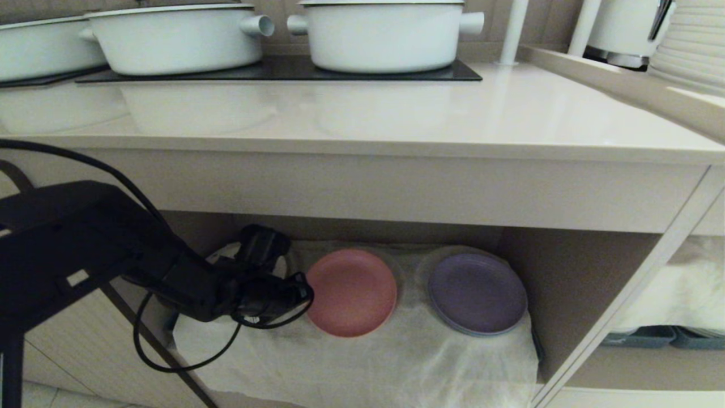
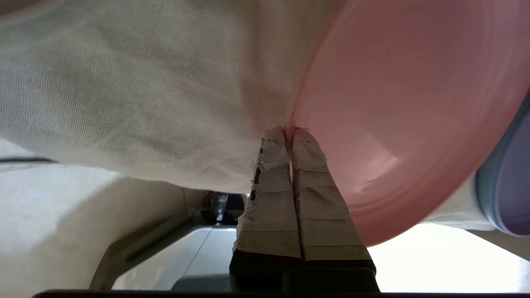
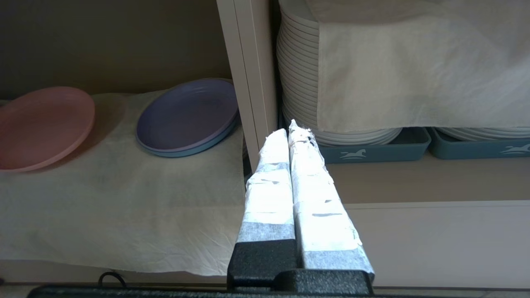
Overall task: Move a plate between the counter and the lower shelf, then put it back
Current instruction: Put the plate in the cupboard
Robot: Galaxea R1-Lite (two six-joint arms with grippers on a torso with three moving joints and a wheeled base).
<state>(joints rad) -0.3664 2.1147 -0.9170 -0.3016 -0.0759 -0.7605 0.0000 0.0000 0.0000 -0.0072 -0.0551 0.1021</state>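
Under the counter [image 1: 362, 119], one pink plate [image 1: 351, 293] (left fingers [image 2: 308, 165] clamped on its rim) and one purple plate [image 1: 477, 293].

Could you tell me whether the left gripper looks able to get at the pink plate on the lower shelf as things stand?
Probably yes: the left gripper is shut on the pink plate's rim, nothing between.
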